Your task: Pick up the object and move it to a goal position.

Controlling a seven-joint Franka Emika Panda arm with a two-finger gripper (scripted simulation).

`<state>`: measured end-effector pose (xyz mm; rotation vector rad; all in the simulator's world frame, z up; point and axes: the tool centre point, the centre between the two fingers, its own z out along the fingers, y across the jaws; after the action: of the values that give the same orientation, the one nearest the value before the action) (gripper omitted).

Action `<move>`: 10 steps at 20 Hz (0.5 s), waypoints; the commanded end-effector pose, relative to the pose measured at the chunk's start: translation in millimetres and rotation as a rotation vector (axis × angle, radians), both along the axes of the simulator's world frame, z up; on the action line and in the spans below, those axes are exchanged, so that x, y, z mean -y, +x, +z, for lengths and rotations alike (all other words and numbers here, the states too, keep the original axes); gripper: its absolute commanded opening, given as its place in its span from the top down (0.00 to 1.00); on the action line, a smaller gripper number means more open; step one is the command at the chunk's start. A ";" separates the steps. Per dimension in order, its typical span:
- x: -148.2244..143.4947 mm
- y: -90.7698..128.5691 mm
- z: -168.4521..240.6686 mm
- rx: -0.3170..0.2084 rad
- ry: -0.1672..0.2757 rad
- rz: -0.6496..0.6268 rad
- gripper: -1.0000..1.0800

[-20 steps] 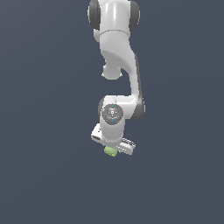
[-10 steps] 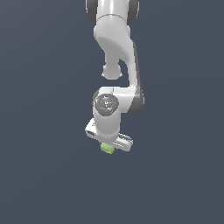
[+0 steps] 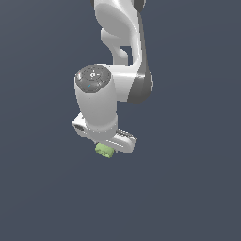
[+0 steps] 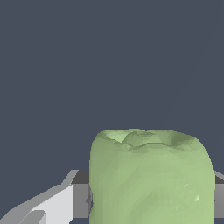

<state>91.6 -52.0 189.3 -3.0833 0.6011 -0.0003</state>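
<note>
The pincer (image 3: 106,148) is clamped on the green object (image 3: 104,150); a sharp swing might shake it loose.

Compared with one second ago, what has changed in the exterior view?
The arm swung toward the exterior view's left, carrying the object with it; the object shifted slightly left and a little higher in the picture. The wrist leaned further left too. Nothing was released: the object remains at the gripper, and in the wrist view it sits between the fingers. The background is unchanged.
</note>
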 end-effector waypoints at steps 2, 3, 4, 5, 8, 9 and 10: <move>13.4 1.8 37.8 0.000 0.000 0.000 1.00; 17.1 2.5 48.3 0.000 0.000 0.000 1.00; 20.8 3.2 58.6 0.000 0.000 0.000 1.00; 24.4 4.0 68.8 0.000 0.000 0.000 1.00; 35.0 6.4 98.4 0.000 0.000 0.000 1.00; 38.5 7.2 107.9 0.000 0.000 0.000 1.00; 41.7 8.0 116.8 0.000 0.000 0.000 1.00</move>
<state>99.0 -88.7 292.0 -3.0831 0.6013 -0.0013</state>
